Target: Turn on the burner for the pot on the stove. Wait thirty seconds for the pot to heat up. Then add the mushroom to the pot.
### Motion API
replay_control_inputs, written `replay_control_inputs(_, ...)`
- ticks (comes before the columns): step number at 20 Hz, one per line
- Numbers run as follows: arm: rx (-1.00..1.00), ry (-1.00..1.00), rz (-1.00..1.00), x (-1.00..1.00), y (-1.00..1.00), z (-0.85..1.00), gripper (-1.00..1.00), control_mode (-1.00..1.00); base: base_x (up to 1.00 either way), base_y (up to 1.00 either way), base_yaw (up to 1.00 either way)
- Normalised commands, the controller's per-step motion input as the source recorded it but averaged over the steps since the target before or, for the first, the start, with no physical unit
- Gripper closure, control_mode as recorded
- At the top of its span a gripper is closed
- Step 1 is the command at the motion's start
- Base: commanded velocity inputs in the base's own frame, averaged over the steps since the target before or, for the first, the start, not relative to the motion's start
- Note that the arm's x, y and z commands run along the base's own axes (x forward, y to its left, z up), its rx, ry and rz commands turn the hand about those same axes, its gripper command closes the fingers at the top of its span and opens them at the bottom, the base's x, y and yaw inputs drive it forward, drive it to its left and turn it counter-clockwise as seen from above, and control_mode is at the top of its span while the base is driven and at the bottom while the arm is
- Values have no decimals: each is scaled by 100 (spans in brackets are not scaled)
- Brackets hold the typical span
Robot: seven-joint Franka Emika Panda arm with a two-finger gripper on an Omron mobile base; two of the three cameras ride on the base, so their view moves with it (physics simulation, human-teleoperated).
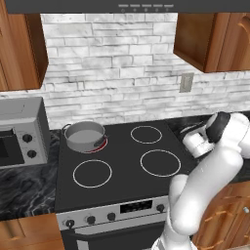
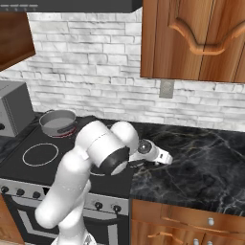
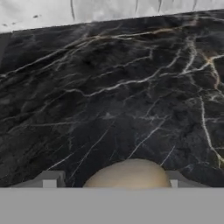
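The pincer (image 3: 113, 181) hangs over the black marble counter (image 3: 131, 96) to the right of the stove (image 1: 122, 161). In the hand view a rounded beige cap, the mushroom (image 3: 127, 175), sits right between the two grey fingertips (image 3: 50, 179), one on each side of it. They seem to be pinching the mushroom, or at least closing round it; whether the pads truly press on it I cannot tell, since the band at the bottom cuts off the contact. Its stem and long axis are hidden, so only the cap can be judged.

What the next move turns on is the way to the pot (image 1: 85, 135). It stands on the far left ring of the stove, and a red tinge shows at the burner (image 1: 100, 145) under its near right edge, which suggests the heat is already on. From the pincer's place above the counter, just past the stove's right edge, the pot lies well to the left and somewhat farther back, across the whole width of the black glass. The two plain rings on the right side of the stove lie between them.

So, if the mushroom is indeed held, my judgement is that the carry must run leftward and a little away, high enough to clear the pot's wall, ending over its open mouth before release. The pot looks empty inside.
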Motion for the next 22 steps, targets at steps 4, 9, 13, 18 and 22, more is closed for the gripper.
replay_control_inputs(4,0,0,0,13,-7,-35,100,-100,0,0,0)
replay_control_inputs(9,0,-8,0,1,-5,-11,100,-100,0,0,0)
replay_control_inputs(13,-1,-7,-1,-23,5,26,100,-100,0,0,0)
replay_control_inputs(18,1,3,1,0,0,90,100,-100,0,0,0)
replay_control_inputs(22,0,0,8,-1,26,83,100,-100,0,0,0)
